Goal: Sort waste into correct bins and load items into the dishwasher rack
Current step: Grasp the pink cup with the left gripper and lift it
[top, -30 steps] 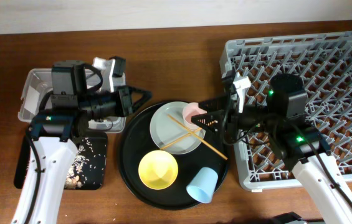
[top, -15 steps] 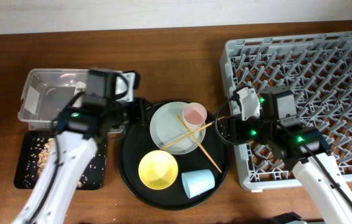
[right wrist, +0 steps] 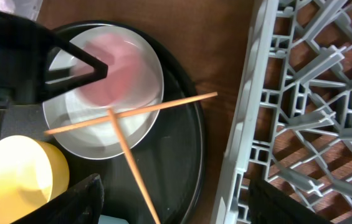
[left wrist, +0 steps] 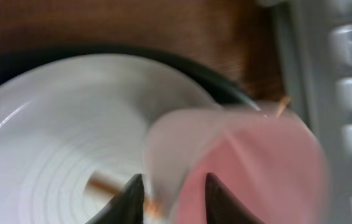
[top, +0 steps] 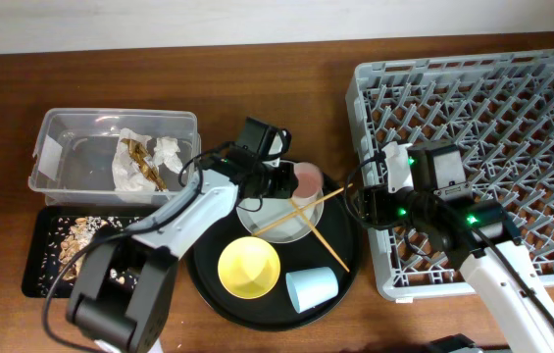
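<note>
Since a second ago the left arm has taken the right arm's place. The left gripper (top: 288,180) has left the clear tub (top: 85,127) and reached over to the pink cup (top: 308,180). The right gripper (right wrist: 172,180), then at that cup, has drawn back to the nine o'clock wall of the dishwasher rack (top: 512,108). That rack, grey and lattice-floored, fills the table's three o'clock side. The round black tray (top: 210,279) sits at centre, the clear tub at ten o'clock, now uncovered, and the shallow black tray (top: 41,275) at eight. On the round tray we see the pale plate (top: 272,211) at twelve, the yellow bowl (top: 249,267) at seven and the blue cup (top: 311,288) on its side at five. The pink cup, tilted before, stands upright at the plate's two o'clock rim. The chopsticks (top: 301,209) lie crossed just beside it, over the plate. A white napkin (top: 167,152) and a brown-gold wrapper (top: 139,162) lie in the tub; pale scraps (top: 85,227) speckle the shallow tray. The left arm (top: 193,201) hides the plate's ten o'clock rim. The left fingers (left wrist: 131,199) straddle the cup's near wall, but through the blur we cannot tell whether they clamp it. The right fingers (right wrist: 76,199) are spread wide, nothing between them.
</note>
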### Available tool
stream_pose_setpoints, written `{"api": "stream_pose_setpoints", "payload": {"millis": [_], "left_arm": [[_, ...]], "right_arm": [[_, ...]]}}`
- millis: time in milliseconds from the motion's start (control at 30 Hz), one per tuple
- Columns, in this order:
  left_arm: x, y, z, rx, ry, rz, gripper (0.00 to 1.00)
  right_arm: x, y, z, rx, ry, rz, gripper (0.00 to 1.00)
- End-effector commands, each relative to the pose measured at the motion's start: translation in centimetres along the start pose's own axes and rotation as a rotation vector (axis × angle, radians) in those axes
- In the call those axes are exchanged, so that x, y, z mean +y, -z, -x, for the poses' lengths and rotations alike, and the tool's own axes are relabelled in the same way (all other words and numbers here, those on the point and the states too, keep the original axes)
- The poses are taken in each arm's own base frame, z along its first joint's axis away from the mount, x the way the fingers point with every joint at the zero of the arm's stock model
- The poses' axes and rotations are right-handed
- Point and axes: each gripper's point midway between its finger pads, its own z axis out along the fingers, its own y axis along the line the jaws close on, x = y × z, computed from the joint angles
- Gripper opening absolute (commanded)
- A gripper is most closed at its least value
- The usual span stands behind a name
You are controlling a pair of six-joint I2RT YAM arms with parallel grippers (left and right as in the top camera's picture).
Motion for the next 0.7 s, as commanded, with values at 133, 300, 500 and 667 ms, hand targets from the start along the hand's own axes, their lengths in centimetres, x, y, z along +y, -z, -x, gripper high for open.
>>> {"api": "stream_pose_setpoints", "payload": {"millis": [133, 300, 500, 667], "left_arm": [[0.4, -0.1, 0.9, -0.027, 0.019, 0.026, 0.08], [-0.4, 2.2, 2.7, -0.094, 0.011, 0.007, 0.01], [0.4, 9.0, 5.2, -0.2, 0.102, -0.052, 0.01], [-3.3, 18.7, 6.1, -0.201, 0.075, -0.601, 0.01]], "right_arm": [[-0.2, 0.2, 0.4, -0.011, 0.013, -0.02, 0.79], [-0.1, 0.3, 0.7, -0.022, 0.015, -0.018, 0.79], [2.0, 2.5, 3.4, -0.1, 0.035, 0.069, 0.83], [7.2, 6.6, 6.4, -0.195, 0.095, 0.331, 0.99]]}}
